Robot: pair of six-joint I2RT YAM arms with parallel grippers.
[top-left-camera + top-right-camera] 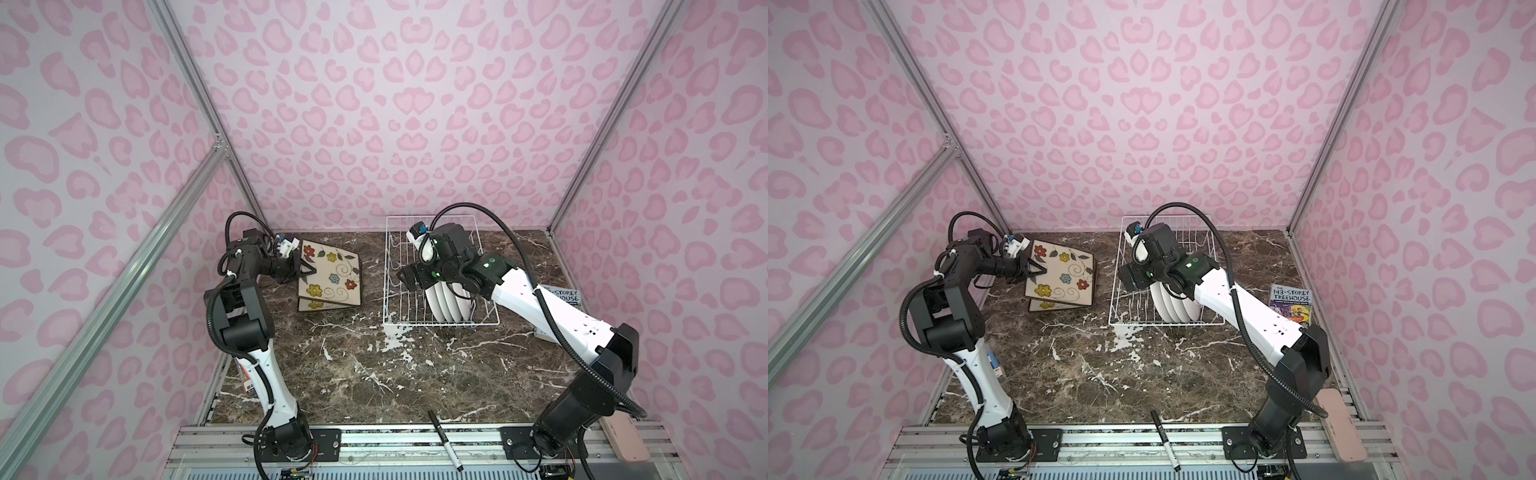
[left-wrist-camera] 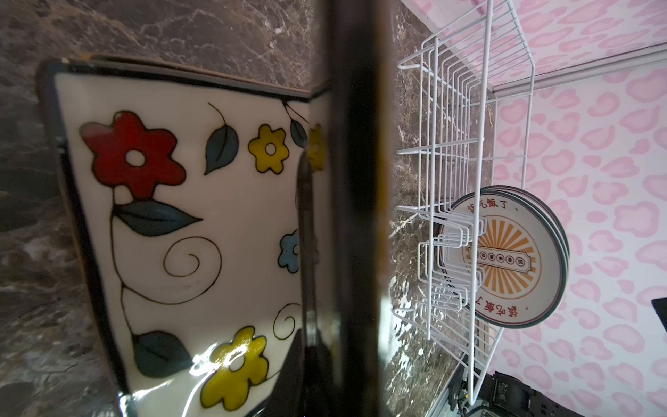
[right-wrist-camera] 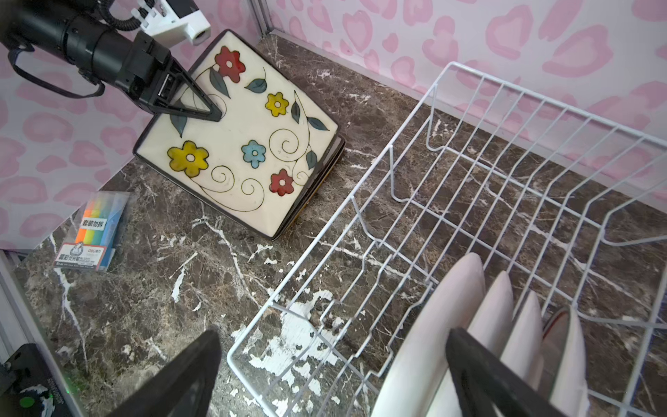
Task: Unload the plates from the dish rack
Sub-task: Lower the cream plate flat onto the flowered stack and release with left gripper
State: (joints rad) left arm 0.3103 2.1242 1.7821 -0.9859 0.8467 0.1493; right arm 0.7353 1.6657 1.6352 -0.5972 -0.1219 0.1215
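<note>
I count four round white plates (image 1: pixel 446 303) upright at the near end of the white wire dish rack (image 1: pixel 399 323), its far rows open, my right gripper (image 3: pixel 334 337) gaping over the nearest, while my left gripper (image 1: pixel 309 272) pinches one cream flowered square plate (image 1: pixel 328 270) tilted over a second square plate (image 1: pixel 316 305), mostly hidden, beside the rack.

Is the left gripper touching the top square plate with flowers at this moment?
Touching. In the right wrist view the left gripper is shut on the top square plate, its upper finger lying on the cream face.
</note>
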